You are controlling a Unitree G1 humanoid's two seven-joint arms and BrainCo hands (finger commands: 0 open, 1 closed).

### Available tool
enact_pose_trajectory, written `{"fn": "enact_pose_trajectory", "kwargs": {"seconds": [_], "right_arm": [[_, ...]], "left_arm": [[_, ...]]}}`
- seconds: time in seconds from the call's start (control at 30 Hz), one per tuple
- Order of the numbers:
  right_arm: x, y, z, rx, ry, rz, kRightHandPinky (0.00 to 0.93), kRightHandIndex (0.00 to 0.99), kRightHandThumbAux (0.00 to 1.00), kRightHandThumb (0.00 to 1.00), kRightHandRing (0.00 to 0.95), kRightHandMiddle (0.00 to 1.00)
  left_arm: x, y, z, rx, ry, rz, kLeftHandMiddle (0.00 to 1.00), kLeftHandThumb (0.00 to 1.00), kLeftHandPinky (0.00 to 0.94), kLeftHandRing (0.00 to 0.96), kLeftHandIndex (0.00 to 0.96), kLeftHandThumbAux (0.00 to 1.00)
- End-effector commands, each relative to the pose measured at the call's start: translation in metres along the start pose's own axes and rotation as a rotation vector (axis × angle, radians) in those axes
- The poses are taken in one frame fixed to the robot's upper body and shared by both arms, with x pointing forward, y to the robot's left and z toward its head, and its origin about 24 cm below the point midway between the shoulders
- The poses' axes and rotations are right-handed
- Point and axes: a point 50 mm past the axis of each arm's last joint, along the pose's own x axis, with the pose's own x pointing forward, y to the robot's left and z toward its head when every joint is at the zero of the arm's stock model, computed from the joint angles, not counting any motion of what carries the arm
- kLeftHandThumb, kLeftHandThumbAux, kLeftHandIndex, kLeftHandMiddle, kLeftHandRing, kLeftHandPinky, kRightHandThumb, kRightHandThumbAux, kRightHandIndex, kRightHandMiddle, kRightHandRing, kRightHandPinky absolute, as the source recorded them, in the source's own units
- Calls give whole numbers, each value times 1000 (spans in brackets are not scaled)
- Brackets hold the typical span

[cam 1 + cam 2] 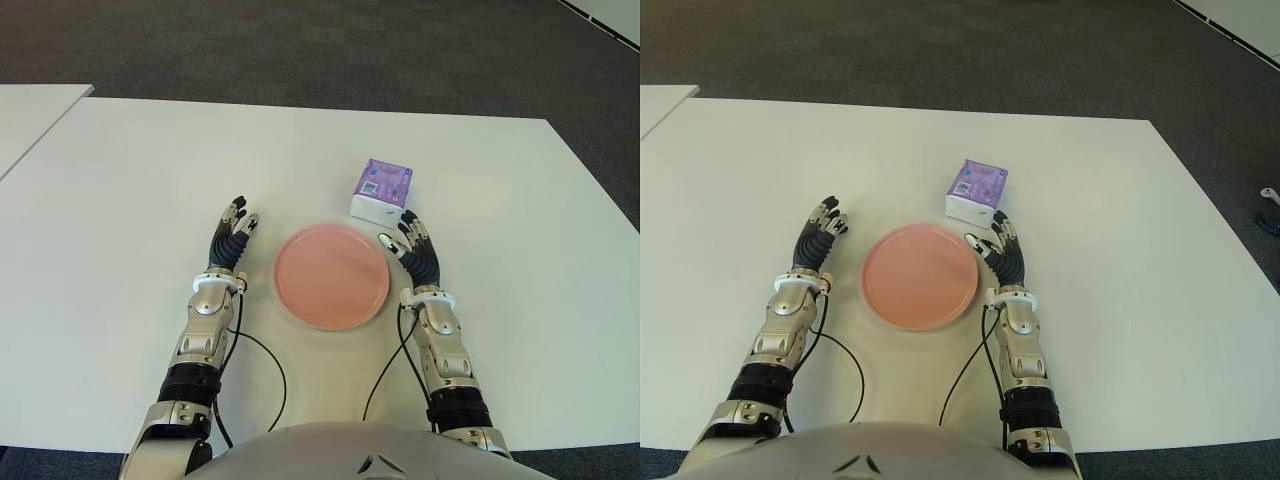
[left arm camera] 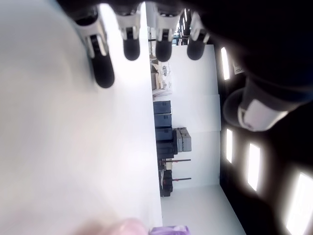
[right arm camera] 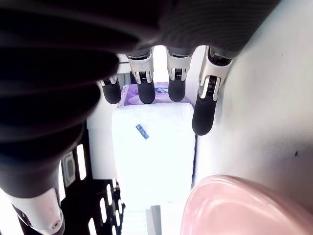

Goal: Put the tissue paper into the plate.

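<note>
A purple and white tissue pack [image 1: 380, 191] lies on the white table [image 1: 140, 170], just beyond the pink plate [image 1: 332, 276]. My right hand [image 1: 412, 243] is at the plate's right edge, its extended fingers [image 3: 145, 93] reaching toward the pack [image 3: 152, 147] and holding nothing. The plate's rim [image 3: 234, 205] shows close by in the right wrist view. My left hand [image 1: 233, 232] shows left of the plate with fingers [image 2: 103, 73] spread over bare table, empty.
Black cables [image 1: 262, 360] run from both forearms toward my body near the table's front edge. A second white table [image 1: 30, 115] stands at the far left. Dark carpet [image 1: 320, 50] lies beyond the table.
</note>
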Motion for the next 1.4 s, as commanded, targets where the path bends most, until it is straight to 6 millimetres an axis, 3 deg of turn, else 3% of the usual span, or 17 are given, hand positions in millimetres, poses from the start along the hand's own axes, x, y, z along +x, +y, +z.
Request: {"fn": "enact_pose_trajectory", "kwargs": {"seconds": [0.03,1.0,1.1,1.3,1.4], "right_arm": [[-13,-8,-31,-6,159,-39,0,0,695,61,0,0],[-11,-24,-33,-63,123,-118,0,0,663,18,0,0],[-15,-31,-27,-99,77,-175,0,0,645,38,0,0],[-29,-37,17,-160,-87,-367,0,0,648,64,0,0],[-31,-38,26,-185,-127,-442,0,0,656,86,0,0]], "left_arm": [[-8,2,-15,-5,70,-13,18,0,0,0,0,506],[-9,-1,-10,-46,61,-16,5,0,0,0,0,526],[-9,-2,-9,-51,59,-15,6,0,0,0,0,530],[-9,-2,-9,-56,58,-14,5,0,0,0,0,535],[-9,-2,-8,-53,58,-17,2,0,0,0,0,535]]}}
